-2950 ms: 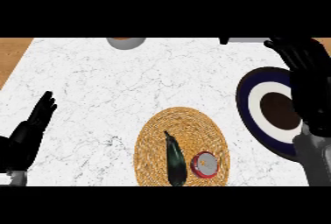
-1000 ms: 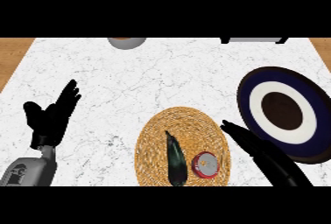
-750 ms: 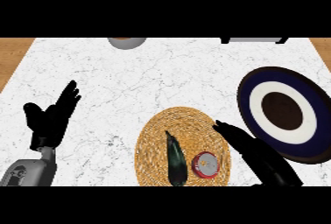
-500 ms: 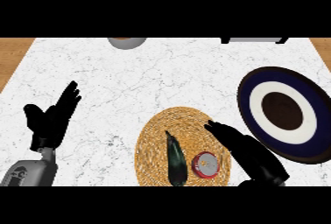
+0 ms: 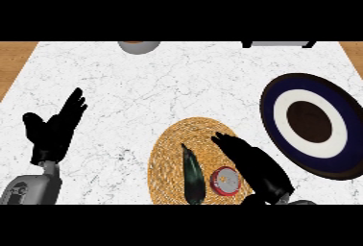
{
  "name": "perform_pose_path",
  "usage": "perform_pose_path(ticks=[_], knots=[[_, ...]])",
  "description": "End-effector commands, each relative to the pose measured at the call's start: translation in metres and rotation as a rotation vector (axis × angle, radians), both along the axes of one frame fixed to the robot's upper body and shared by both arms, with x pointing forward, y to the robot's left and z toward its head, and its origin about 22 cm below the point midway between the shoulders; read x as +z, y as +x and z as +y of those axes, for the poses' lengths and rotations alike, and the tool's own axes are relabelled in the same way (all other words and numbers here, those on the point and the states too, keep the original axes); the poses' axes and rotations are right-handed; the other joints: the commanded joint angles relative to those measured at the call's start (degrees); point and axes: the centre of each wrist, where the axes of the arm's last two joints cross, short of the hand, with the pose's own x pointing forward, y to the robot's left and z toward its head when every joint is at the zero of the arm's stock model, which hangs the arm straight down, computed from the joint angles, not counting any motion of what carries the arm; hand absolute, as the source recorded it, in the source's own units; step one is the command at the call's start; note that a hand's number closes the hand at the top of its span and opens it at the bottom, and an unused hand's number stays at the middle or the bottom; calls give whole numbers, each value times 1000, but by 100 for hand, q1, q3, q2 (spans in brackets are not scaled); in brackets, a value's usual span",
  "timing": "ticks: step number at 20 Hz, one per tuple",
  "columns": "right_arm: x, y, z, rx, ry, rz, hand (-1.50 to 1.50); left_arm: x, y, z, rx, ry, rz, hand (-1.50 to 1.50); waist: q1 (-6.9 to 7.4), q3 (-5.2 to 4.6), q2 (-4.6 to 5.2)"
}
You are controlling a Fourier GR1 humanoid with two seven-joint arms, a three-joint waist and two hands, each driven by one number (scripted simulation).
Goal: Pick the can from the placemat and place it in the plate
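Head view: the can (image 5: 225,180) stands upright on the round woven placemat (image 5: 177,144), in its lower right part, red rim and silver top showing. Just left of it, on the same mat, lies a dark green elongated vegetable (image 5: 193,175), close beside the can but apart from it. The right hand (image 5: 255,166) lies over the mat's right side with its fingers straight and spread little, holding nothing. Its palm edge is right beside the can, and contact cannot be told from this angle. The plate (image 5: 270,120), with a navy rim, a white ring and a dark centre, sits on the marble counter (image 5: 177,81) to the right of the mat, near it and bare. The left hand (image 5: 53,129) rests open at the view's left, fingers up, holding nothing. A grey bowl (image 5: 138,45) sits at the far edge, well apart.

Judgement: the grasp is not yet made. The risks from here are these. Straight fingers closing from the right could push the can left into the vegetable, or tip it before the thumb gets behind it. The vegetable leaves little room for a thumb on the can's left side, so it could be caught up in the grip as well. Once the can is lifted, a low carry could clip the plate's near rim.
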Motion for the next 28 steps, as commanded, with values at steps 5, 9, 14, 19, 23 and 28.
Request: perform_pose_path(ticks=[5,9,14,19,23,28], knots=[[-20,11,10,39,-68,16,-150,-7,-3,-10,6,6,2,0,1,1,1],[-25,19,-2,81,-86,71,-150,-26,-1,-11,-1,11,10,0,-4,0,7],[-21,-3,22,195,-78,53,150,7,16,10,5,9,0,0,-19,0,0],[-24,-3,40,165,-10,17,150,-19,-10,0,-14,0,20,0,-2,0,-1],[-25,-2,38,114,9,-70,150,-10,4,-1,11,14,1,0,-17,1,0],[6,-33,12,217,97,-203,150,-2,9,6,22,-5,-6,0,-64,0,-9]])
